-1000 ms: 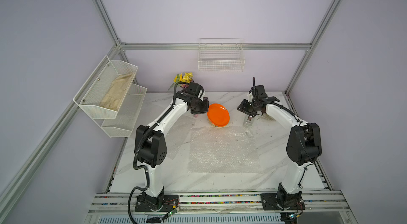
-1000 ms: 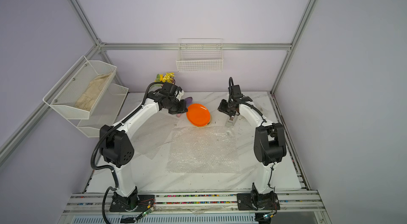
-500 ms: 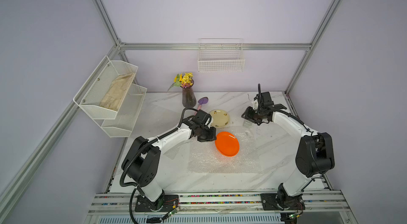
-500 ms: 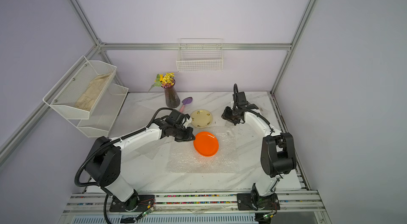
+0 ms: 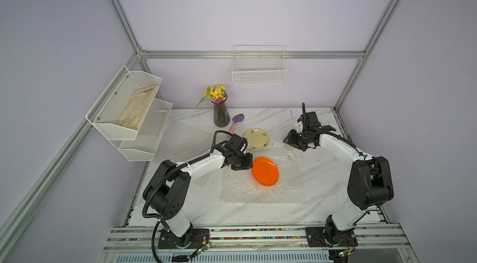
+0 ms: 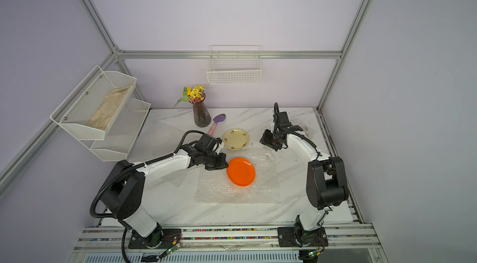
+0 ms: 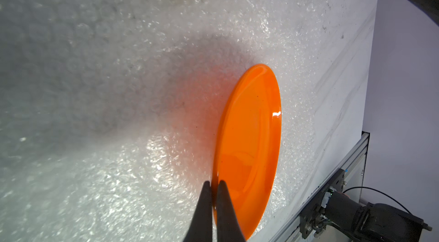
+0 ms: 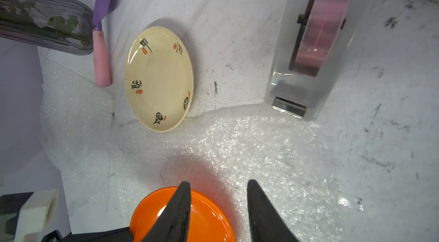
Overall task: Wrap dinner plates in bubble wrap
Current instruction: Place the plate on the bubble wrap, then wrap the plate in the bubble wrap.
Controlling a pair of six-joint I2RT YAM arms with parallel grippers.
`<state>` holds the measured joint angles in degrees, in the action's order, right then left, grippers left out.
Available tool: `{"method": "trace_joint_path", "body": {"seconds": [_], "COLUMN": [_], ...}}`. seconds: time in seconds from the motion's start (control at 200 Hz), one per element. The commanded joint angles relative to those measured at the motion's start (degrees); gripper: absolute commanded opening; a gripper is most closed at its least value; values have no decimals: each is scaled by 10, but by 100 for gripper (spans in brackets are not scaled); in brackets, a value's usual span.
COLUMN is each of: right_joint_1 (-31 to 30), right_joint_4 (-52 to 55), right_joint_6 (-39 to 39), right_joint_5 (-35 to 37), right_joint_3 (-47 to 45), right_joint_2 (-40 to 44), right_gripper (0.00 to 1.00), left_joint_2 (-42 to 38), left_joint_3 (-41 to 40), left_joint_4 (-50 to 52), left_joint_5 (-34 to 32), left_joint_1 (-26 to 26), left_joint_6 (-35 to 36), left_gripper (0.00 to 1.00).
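A plain orange plate (image 5: 265, 171) (image 6: 241, 171) hangs tilted just above the clear bubble wrap (image 5: 258, 193) (image 6: 232, 194) spread mid-table, casting a shadow on it. My left gripper (image 5: 249, 164) (image 7: 214, 183) is shut on its near-left rim (image 7: 249, 133). A cream plate (image 5: 256, 139) (image 8: 159, 79) with small dark rim marks lies on the marble just behind the sheet. My right gripper (image 5: 286, 141) (image 8: 218, 183) hovers over the sheet's back right corner, open and empty, apart from both plates. A second sheet (image 5: 185, 140) lies to the left.
A clear tape dispenser (image 8: 316, 46) stands beside the right gripper at the back. A vase of flowers (image 5: 221, 114) and a purple scoop with a pink handle (image 5: 236, 122) sit behind the cream plate. A white rack (image 5: 129, 114) and a wire basket (image 5: 259, 70) hang on the walls.
My left arm has carried the orange plate from the back of the table forward over the bubble wrap, uncovering the cream plate. The right gripper has drifted slightly forward and to the right.
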<state>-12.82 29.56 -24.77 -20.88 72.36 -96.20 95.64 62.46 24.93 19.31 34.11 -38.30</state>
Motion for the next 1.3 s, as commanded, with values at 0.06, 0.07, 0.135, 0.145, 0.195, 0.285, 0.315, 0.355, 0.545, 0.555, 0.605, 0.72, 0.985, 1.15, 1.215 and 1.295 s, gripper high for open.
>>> {"method": "trace_joint_path", "body": {"seconds": [0.06, 0.07, 0.135, 0.145, 0.195, 0.285, 0.315, 0.355, 0.545, 0.555, 0.605, 0.72, 0.985, 1.15, 1.215, 1.295], "right_joint_1": [3, 3, 3, 3, 3, 3, 3, 3, -11, -13, -22, -56, -157, -266, -306, -360], "right_joint_4": [8, 8, 8, 8, 10, 11, 11, 12, -4, -6, -8, 5, 52, 59, 78, 101], "right_joint_6": [10, 11, 12, 11, 12, 15, 16, 19, 41, 41, 41, 60, 213, 398, 465, 528], "right_joint_5": [-7, -7, -7, -7, -4, 0, 0, -2, -49, -52, -59, -59, -13, 29, 48, 87], "right_joint_3": [-5, -6, -12, -13, -19, -29, -31, -34, -60, -63, -73, -92, -135, -192, -203, -216], "right_joint_2": [17, 18, 23, 24, 30, 40, 42, 44, 46, 46, 47, 52, 126, 195, 207, 209], "right_gripper": [43, 43, 43, 43, 43, 43, 43, 43, 42, 42, 42, 41, 40, 40, 40, 40], "left_joint_2": [18, 20, 36, 37, 36, 15, 8, 0, -43, -45, -45, -24, -42, -77, -91, -105], "left_joint_3": [3, 4, 7, 7, 2, -11, -12, -11, -40, -44, -63, -102, -155, -142, -129, -112], "left_joint_4": [-8, -9, -4, 0, 7, 20, 30, 47, 127, 130, 136, 137, 158, 202, 219, 232], "left_joint_5": [-10, -9, 0, 0, -3, -14, -18, -26, -60, -60, -65, -54, -74, -102, -110, -112], "left_joint_1": [-13, -13, -13, -13, -13, -13, -14, -14, -16, -16, -16, -17, -20, -28, -29, -30], "left_joint_6": [20, 20, 24, 25, 25, 30, 33, 36, 22, 20, 14, 4, -6, 3, 4, 3], "left_gripper": [0, 0, 5, 6, 17, 31, 35, 42, 46, 46, 45, 43, 43, 44, 45, 46]}}
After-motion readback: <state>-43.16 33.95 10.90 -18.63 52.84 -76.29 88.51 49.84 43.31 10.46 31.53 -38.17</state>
